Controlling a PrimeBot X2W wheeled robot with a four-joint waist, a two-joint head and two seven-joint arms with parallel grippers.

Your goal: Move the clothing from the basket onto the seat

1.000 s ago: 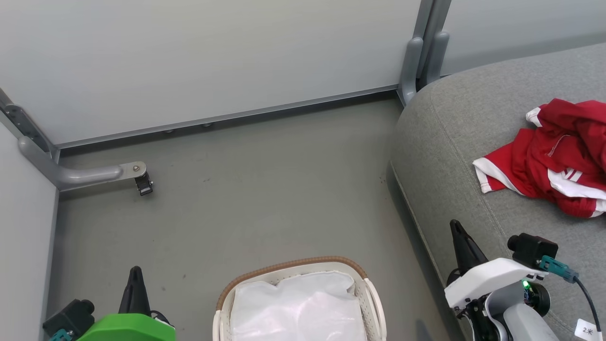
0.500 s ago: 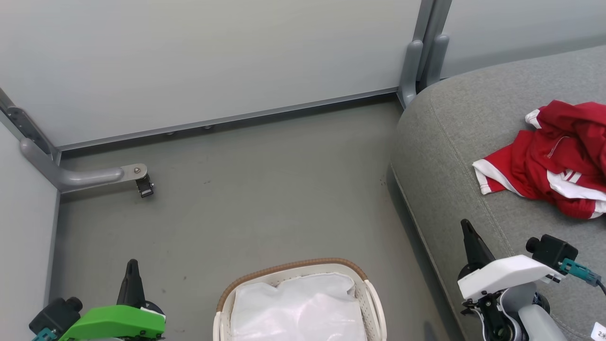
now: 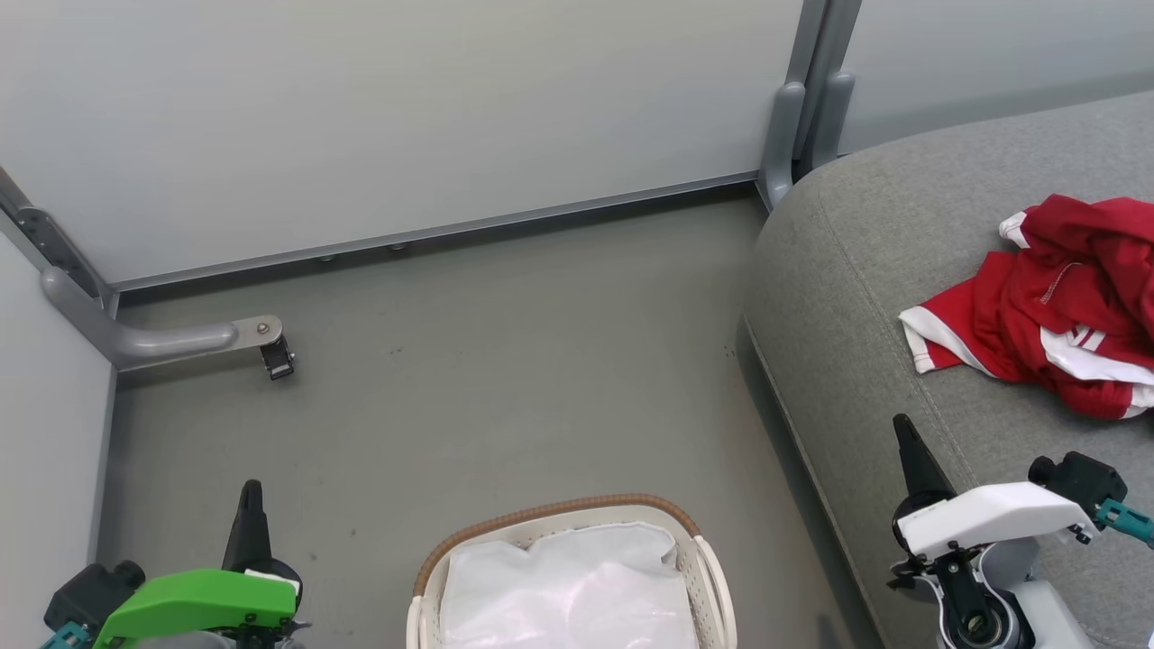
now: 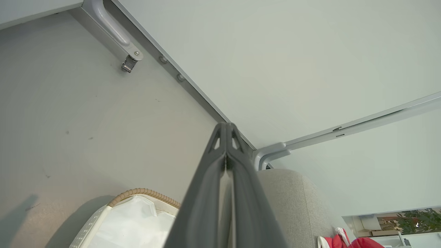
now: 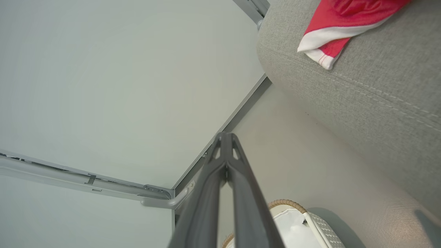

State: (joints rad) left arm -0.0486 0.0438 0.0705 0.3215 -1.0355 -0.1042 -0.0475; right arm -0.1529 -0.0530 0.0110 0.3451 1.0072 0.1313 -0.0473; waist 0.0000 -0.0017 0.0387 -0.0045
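The red clothing [image 3: 1059,306] with white trim lies crumpled on the grey seat [image 3: 865,297] at the right; its hem [image 5: 325,43] shows in the right wrist view. The white basket [image 3: 699,563] with a brown rim stands on the floor at the bottom centre, showing its white liner [image 3: 568,595] inside. My left gripper [image 3: 250,491] is shut and holds nothing, at the lower left beside the basket. My right gripper [image 3: 902,425] is shut and holds nothing, over the seat's front edge, below the clothing.
Pale partition walls [image 3: 406,117] close off the back and left, with grey metal feet [image 3: 180,338] on the floor and a post [image 3: 802,117] by the seat's corner. Grey floor [image 3: 496,361] lies between basket and wall.
Both grippers have risen slightly in the head view, the right one also shifting right. The clothing and basket have stayed put.
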